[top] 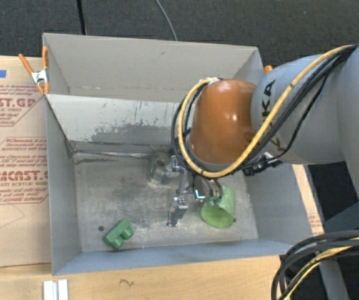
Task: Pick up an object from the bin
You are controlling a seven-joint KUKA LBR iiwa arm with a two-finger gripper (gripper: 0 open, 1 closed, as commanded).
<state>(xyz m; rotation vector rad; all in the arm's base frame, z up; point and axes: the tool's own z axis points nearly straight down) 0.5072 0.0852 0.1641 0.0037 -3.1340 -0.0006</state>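
Above bin (60,167) floor, right of centre: gripper (178,215), under orange wrist cover (223,127); open or closed, cannot tell. Pale green cup (220,212) on its side just right of gripper, toward right wall. Green block (118,234) near-left, well apart.

Light looks even; soft shadows inside bin (60,186).
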